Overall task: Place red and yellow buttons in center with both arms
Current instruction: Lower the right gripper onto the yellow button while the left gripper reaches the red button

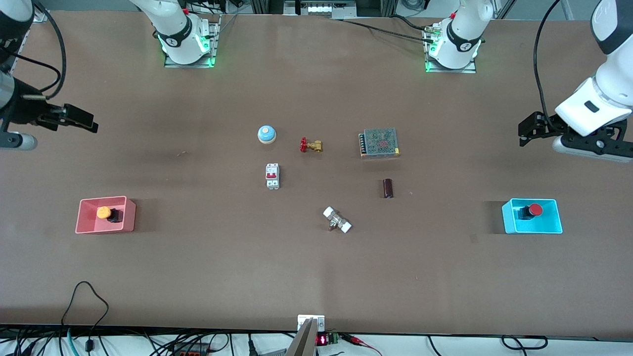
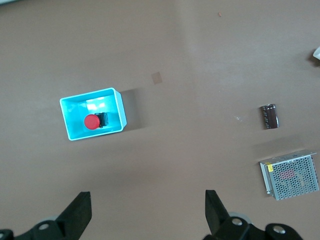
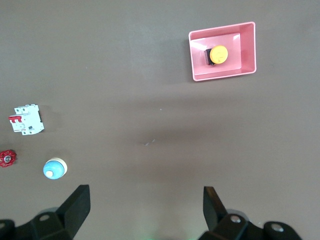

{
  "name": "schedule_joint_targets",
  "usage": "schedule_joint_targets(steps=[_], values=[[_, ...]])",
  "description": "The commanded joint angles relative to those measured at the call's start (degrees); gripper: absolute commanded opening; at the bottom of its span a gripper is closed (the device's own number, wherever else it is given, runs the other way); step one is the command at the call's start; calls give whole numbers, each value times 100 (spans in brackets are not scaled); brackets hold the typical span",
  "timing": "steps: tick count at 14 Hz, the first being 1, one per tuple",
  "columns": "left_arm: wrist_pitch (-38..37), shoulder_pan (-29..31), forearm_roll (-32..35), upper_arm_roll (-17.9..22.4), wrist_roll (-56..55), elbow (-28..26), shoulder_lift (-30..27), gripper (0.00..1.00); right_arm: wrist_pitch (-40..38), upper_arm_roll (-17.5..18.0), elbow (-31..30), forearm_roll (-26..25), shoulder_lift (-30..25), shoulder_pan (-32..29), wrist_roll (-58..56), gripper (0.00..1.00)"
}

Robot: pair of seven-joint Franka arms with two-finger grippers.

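Red button (image 1: 534,210) lay in cyan bin (image 1: 555,228) at left arm's end, yellow button (image 1: 104,212) in pink bin (image 1: 129,217) at right arm's end, left gripper (image 1: 524,132) and right gripper (image 1: 81,119) hovered over bare table (image 1: 316,277), jaws wide apart, holding nothing.

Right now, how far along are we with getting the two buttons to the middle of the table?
Nothing is done yet. The red-capped push button lies in the cyan plastic bin, the orange-yellow-capped push button in the pink plastic bin. Nothing is in hand: the left gripper and right gripper hang open and empty over bare tabletop at their own ends. Both pickups and both placements on the brown tabletop remain.
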Motion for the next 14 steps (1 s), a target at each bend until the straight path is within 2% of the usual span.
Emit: schedule_joint_targets(steps=[1, 3, 5, 7, 9, 11, 14], values=[[-191, 32, -20, 44, -198, 638, 620, 100, 165, 44, 42, -43, 276, -92, -127, 100], [-201, 215, 33, 210, -137, 832, 1000, 100, 682, 35, -98, -105, 470, -224, -302, 100], [96, 497, 68, 229, -14, 842, 1368, 100, 1192, 44, -134, -316, 741, -338, -513, 100], [868, 585, 514, 237, -40, 789, 1737, 100, 1867, 44, -387, -579, 909, -426, -566, 100], [1588, 821, 710, 237, -58, 755, 2194, 100, 2903, 62, -983, -677, 1015, -715, -776, 100], [2004, 971, 701, 237, -102, 588, 2511, 100, 3966, 71, -1476, -677, 1146, -804, -1171, 100], [2845, 1174, 684, 237, -102, 1, 2635, 100, 4647, 71, -1523, -668, 1542, -945, -1436, 100]])
